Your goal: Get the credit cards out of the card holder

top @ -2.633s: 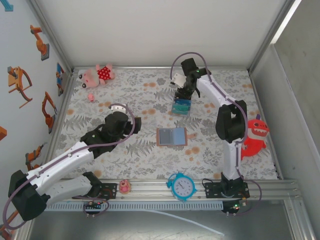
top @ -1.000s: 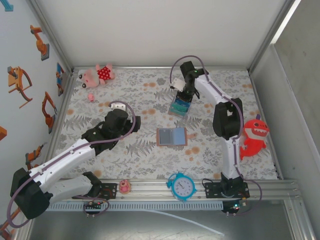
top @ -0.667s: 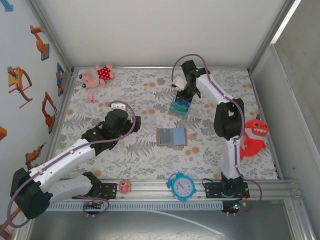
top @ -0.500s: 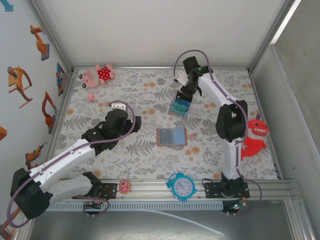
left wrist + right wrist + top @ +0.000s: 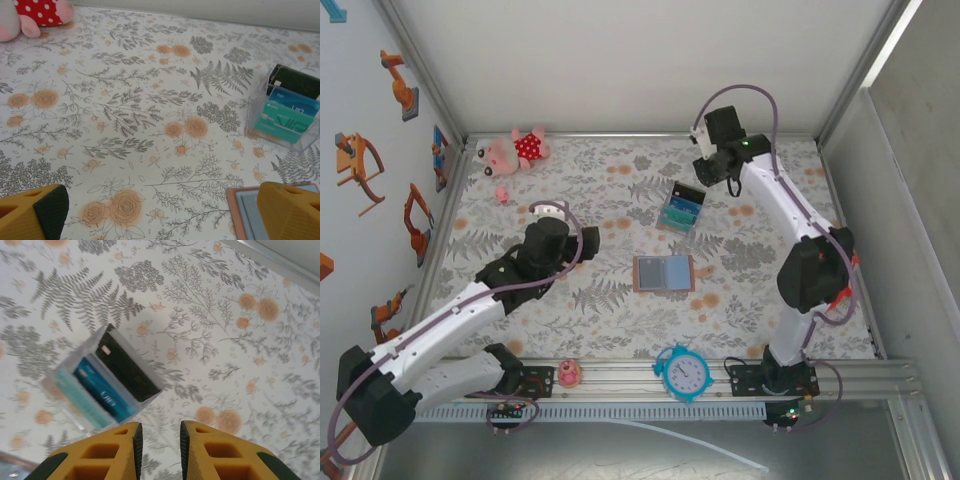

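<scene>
The card holder [image 5: 663, 272] lies open and flat mid-table, a tan-brown wallet with blue-grey pockets facing up. Its corner [image 5: 246, 207] shows at the lower right of the left wrist view. My left gripper [image 5: 586, 243] is open wide just left of it, high over the cloth, with its yellow fingers [image 5: 292, 212] at the frame corners. My right gripper [image 5: 712, 176] hovers behind the clear box of black and teal cards [image 5: 682, 208]. In the right wrist view its fingers [image 5: 122, 452] stand apart with nothing between them, and the box [image 5: 102, 385] is to their left.
The same clear box [image 5: 287, 115] is at the right of the left wrist view. A pink plush in a red dotted dress [image 5: 513, 150] sits at the back left. A red shark toy [image 5: 848, 280] is behind the right arm. A blue clock [image 5: 682, 372] stands on the front rail.
My right gripper has lifted off the clear box and pulled back to the right, leaving the box on the table. The left arm has stayed almost still.
</scene>
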Robot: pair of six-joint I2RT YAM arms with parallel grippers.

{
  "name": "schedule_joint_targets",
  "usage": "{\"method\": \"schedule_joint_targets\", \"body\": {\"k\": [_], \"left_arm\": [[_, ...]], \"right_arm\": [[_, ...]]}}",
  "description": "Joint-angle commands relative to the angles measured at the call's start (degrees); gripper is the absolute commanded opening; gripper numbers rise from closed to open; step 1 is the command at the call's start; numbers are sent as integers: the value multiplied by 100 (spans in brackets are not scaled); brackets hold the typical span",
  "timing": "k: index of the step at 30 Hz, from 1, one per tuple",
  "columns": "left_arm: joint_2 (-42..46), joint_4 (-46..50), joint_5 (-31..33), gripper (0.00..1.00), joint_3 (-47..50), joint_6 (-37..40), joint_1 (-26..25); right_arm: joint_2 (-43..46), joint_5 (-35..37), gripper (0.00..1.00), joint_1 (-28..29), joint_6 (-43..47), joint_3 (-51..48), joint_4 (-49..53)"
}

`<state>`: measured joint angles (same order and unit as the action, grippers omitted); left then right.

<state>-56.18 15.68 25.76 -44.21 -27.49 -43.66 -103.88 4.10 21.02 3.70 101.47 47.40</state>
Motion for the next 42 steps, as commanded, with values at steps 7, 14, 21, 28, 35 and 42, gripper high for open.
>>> {"method": "schedule_joint_targets", "body": {"k": [7,14,21,28,35,42], "left_arm": [[581,-33,491,97,360,-237,102],[609,160,647,97,466,-485,112],[639,647,1179,97,669,-1108,118],[1013,443,1486,97,1171,-1592,137],[1348,376,1485,97,1444,-1901,316],[1408,410,1358,97,1520,-2002,522]], "right_arm": [[1186,-1046,27,142,-2255,-1484,-288],[1455,-892,28,834,-2960,-2425,-543],[1364,-597,28,1735,-3725,-3248,-1050],[1007,-129,29,2343,-3962,-3249,-870],[651,-54,46,2732,-4141,-3230,-1021],[137,-14,49,2976,-4149,-2948,-1072]]}}
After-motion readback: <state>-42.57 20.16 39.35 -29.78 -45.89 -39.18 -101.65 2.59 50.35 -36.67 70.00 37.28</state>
